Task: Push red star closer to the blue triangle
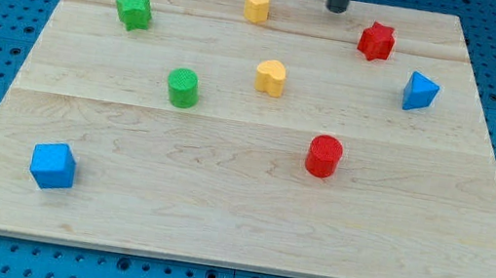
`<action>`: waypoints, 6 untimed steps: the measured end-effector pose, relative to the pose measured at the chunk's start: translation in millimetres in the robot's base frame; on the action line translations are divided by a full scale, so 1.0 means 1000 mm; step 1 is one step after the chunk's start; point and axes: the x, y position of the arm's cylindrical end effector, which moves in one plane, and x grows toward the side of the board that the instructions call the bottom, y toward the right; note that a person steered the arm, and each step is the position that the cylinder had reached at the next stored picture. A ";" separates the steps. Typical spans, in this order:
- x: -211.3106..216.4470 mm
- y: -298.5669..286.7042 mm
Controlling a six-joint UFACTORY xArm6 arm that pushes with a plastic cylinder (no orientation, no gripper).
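Right, from the view's left: blue cube [53,166] low, green star [133,10] up top, green cylinder [183,87], yellow hexagon [257,5], yellow heart [271,77]. My tip [336,9], a bare rod gripping nothing, sits near the top edge, just left of the red star [376,41]. Red cylinder [323,156] lies lower. Blue triangle [420,91] waits near the star, down-right.

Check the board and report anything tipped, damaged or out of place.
Nothing stands out. All eight blocks sit flat on the wooden board, none touching. My tip rests near the view's top edge, left of the red star; the blue triangle lies just beyond.
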 end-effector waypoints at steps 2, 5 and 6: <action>0.049 0.027; 0.051 0.082; 0.051 0.102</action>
